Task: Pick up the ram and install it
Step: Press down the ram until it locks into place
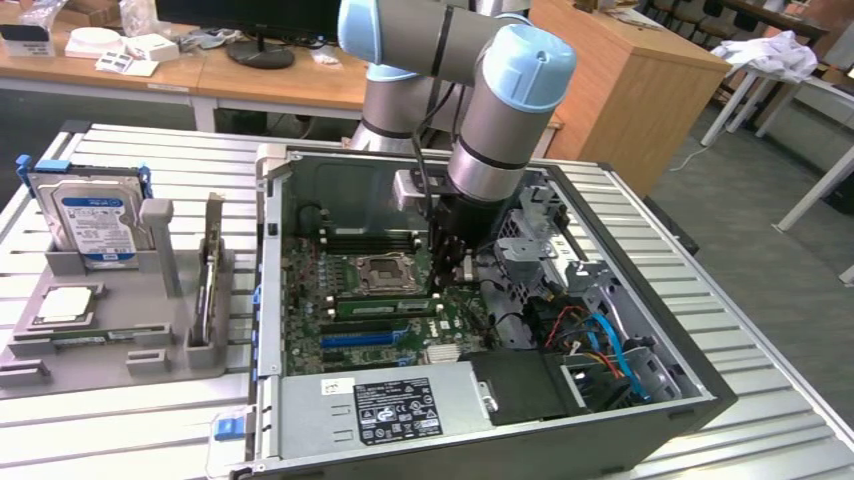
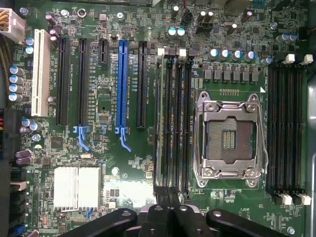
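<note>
Exterior view: the robot arm [image 1: 501,120] reaches down into an open computer case [image 1: 667,400] that lies on its side on a slatted metal desk [image 1: 134,430]. Its jaws hang low over the motherboard [image 1: 350,345], just to the exterior view's right of the CPU socket [image 1: 378,272]. The ram [image 1: 380,306] is a green stick standing on edge in a slot right beside the socket, on the side nearer the blue slots. One end of it lies under the jaws.

In the wrist view the jaws are drawn together, with no gap between the fingertips. They sit directly over the end of the ram [image 2: 162,123], which is seen edge-on. It runs along the outermost slot of the black memory bank next to the CPU socket [image 2: 229,136]. I cannot tell whether the fingertips press on the stick or merely hover above it. A second bank of memory slots [image 2: 286,128] lies on the far side of the socket. A blue expansion slot [image 2: 122,84] and a finned heat sink [image 2: 76,187] lie on the ram's other side.

On the desk to the exterior view's left of the case, well apart from the arm, is a grey holder [image 1: 120,330]. A silver blue-labelled hard drive [image 1: 87,215] stands upright in it, and a small square silver chip [image 1: 64,305] lies flat. The power supply [image 1: 387,410] fills the near corner of the case.
</note>
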Motion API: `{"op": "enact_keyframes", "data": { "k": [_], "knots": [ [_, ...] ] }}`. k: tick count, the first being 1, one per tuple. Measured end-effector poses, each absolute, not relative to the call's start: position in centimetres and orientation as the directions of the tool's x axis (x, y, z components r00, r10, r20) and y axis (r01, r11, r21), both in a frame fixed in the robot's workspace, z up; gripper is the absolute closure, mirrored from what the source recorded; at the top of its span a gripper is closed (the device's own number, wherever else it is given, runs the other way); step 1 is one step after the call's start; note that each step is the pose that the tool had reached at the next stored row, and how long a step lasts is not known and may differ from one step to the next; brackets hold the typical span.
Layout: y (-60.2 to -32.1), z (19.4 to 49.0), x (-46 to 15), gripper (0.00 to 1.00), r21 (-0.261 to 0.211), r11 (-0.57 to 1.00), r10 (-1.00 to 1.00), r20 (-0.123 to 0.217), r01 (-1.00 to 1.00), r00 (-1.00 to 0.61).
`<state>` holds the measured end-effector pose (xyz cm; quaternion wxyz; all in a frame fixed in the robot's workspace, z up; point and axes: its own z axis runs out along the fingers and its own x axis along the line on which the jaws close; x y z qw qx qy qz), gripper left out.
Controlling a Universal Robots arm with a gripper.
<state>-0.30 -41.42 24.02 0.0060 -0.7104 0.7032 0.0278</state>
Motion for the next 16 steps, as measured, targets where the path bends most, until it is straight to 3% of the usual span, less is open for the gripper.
{"op": "enact_keyframes", "data": {
  "k": [16],
  "knots": [
    [-41.41,23.86,-0.2,0.89,0.03,-0.011,-0.999,-0.048,-0.999,0.009]
  ]
}}
